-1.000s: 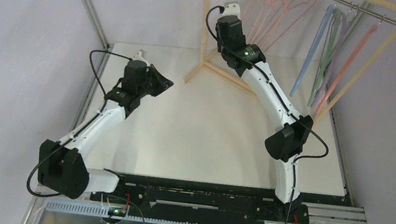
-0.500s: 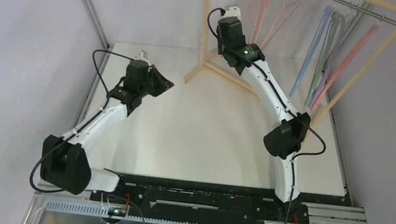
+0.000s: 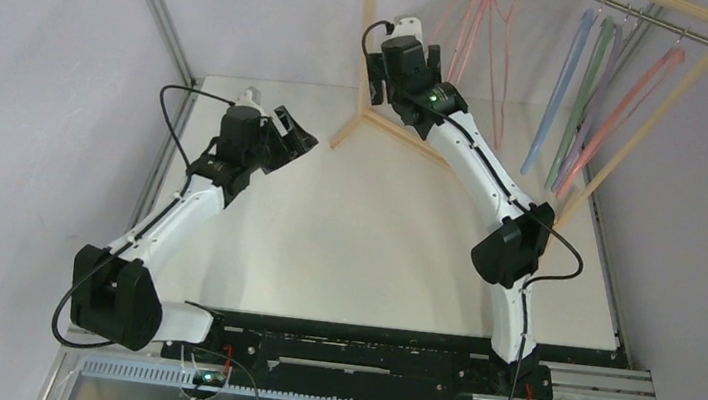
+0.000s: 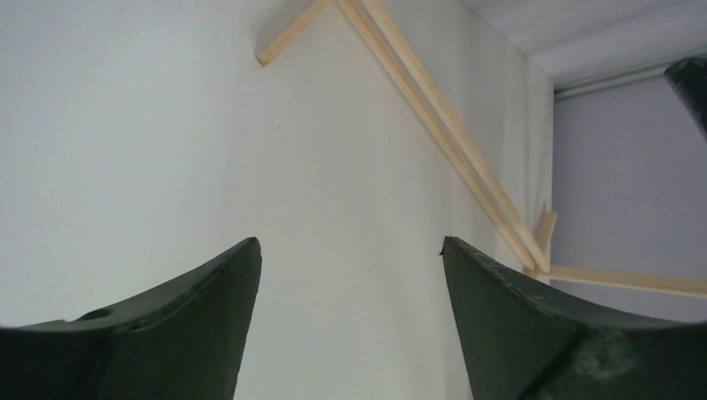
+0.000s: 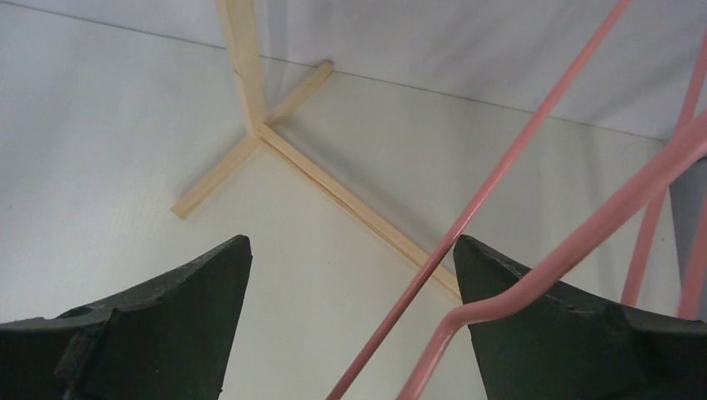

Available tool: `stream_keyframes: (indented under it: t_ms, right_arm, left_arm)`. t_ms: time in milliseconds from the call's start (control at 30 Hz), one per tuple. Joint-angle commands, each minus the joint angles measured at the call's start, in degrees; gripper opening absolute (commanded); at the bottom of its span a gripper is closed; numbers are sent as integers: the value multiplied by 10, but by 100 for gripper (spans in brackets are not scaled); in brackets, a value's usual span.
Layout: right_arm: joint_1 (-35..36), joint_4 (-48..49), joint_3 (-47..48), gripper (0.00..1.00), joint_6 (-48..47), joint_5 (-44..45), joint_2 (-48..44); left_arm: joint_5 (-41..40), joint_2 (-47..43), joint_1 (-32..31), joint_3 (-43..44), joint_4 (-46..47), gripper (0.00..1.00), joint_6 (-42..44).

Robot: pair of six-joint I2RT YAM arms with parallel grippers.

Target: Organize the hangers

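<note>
White matte table point(image 3: 374, 253) under everything, with the rack point(image 3: 364, 40) on its far half. We see pale square-section wood strips: an upright post, floor strips meeting at the post's foot, and a slanted leg at the rack's right end. A thin shiny metal rail point(image 3: 643, 16) runs across the rack's top.

All hangers we see are on that rail. We count the pink hangers point(image 3: 482, 33) as thin, smooth round wire, bunched at the rack's left end just right of the post. The thicker hangers point(image 3: 583, 95) are blue, grey-green, lilac and salmon, with flat curved arms and small metal hooks. They're bunched at the rack's right end, well apart from the pink bunch, hanging tilted near the slanted leg.

The right gripper point(image 3: 404, 65) sits at the rack's left end, between post and pink bunch. Its dark matte wedge fingers point(image 5: 167, 317) are spread wide and clamp nothing. Two strands of pink wire cut diagonally across the gap and stand in the way there. One crosses the top of the right-hand finger; we can't tell whether it touches.

We have the left gripper point(image 3: 299, 136) well left of the rack's post foot. Its jaws are wide apart with nothing between them, and ahead lie only bare table and the rack's floor strips.
</note>
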Motion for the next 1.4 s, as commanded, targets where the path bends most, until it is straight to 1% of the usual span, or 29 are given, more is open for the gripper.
stream_keyframes:
  t_ms: [0, 100, 133, 267, 367, 467, 567, 667, 767, 867, 967, 1133, 1267, 1367]
  right_arm:
    - [22, 10, -22, 99, -6, 41, -73]
    - [41, 6, -46, 100, -9, 69, -102]
    - [47, 8, -57, 100, -11, 76, -113]
    - [74, 17, -102, 100, -19, 66, -170]
    - [95, 13, -123, 100, -28, 59, -203]
    - [122, 1, -145, 100, -36, 77, -230]
    - [154, 16, -202, 100, -35, 93, -274]
    - [179, 37, -278, 100, -3, 91, -344]
    - [198, 52, -375, 100, 40, 41, -419]
    - [197, 45, -461, 100, 102, -8, -484]
    - [194, 43, -555, 100, 131, -18, -543]
    - [164, 15, -666, 100, 233, 23, -593]
    - [130, 0, -751, 100, 277, 28, -600]
    - [112, 46, -833, 100, 304, 53, -619]
  left_arm:
    - [-26, -28, 5, -6, 8, 98, 39]
    - [-47, -32, 8, -7, -6, 100, 60]
    - [-55, -35, 8, -8, -11, 99, 80]
    - [-92, -59, 14, -16, -22, 100, 124]
    - [-94, -75, 28, -26, -24, 100, 136]
    - [-90, -86, 38, -39, -23, 100, 147]
    - [-97, -94, 40, -55, -23, 100, 158]
    - [-104, -97, 41, -68, -25, 100, 161]
    - [-109, -99, 41, -77, -30, 100, 166]
    - [-117, -100, 41, -80, -31, 100, 177]
    - [-140, -95, 41, -73, -46, 100, 190]
    - [-165, -75, 41, -56, -72, 100, 206]
    - [-168, -59, 40, -64, -67, 100, 207]
    - [-169, -48, 41, -73, -59, 100, 208]
